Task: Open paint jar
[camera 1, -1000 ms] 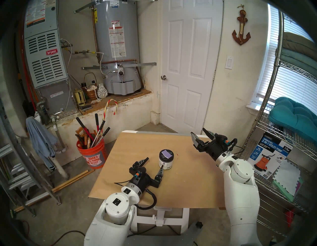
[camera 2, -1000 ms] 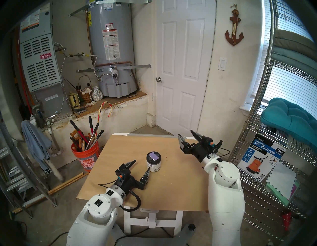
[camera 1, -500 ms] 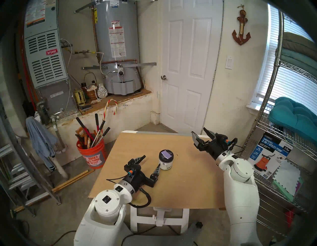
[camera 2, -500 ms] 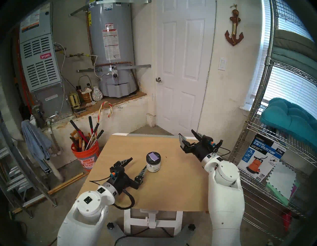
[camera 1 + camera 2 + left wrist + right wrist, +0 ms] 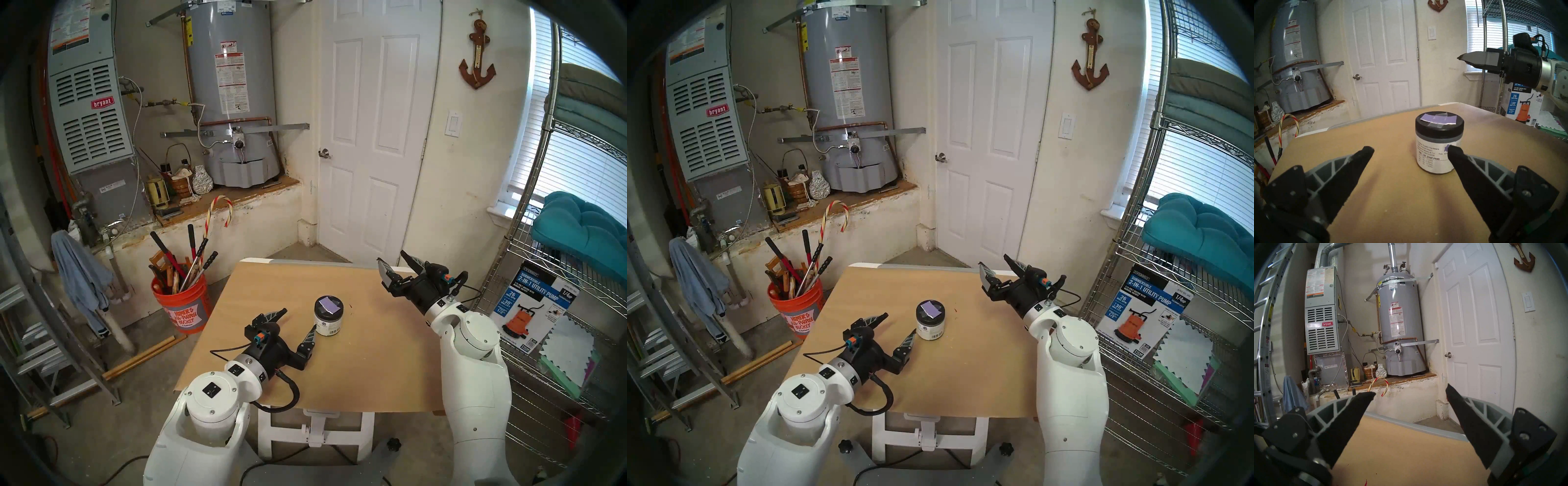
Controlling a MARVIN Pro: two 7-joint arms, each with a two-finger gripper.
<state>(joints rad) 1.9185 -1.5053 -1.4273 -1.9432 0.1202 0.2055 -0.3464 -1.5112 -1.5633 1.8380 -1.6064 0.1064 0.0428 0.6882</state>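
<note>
The paint jar (image 5: pixel 328 319) stands upright on the brown table (image 5: pixel 356 366), near its middle. Its black lid (image 5: pixel 328 304), with a lilac swatch taped on top, is on. My left gripper (image 5: pixel 299 319) lies low over the table just left of the jar, open and empty. In the left wrist view the jar (image 5: pixel 1439 144) is ahead and right of the left gripper (image 5: pixel 1410 149), whose right fingertip (image 5: pixel 1452 149) overlaps the label; contact cannot be told. My right gripper (image 5: pixel 391 257) hovers open and empty over the far right corner, well away from the jar.
An orange bucket (image 5: pixel 179 305) of tools stands on the floor left of the table. A wire shelf (image 5: pixel 543 339) with a pump box (image 5: pixel 532 305) is close on the right. A small red speck (image 5: pixel 351 305) lies right of the jar.
My left arm rose a little and shifted slightly to the left, with the gripper open, and is still moving. The jar has not moved, and the right gripper barely shifted.
</note>
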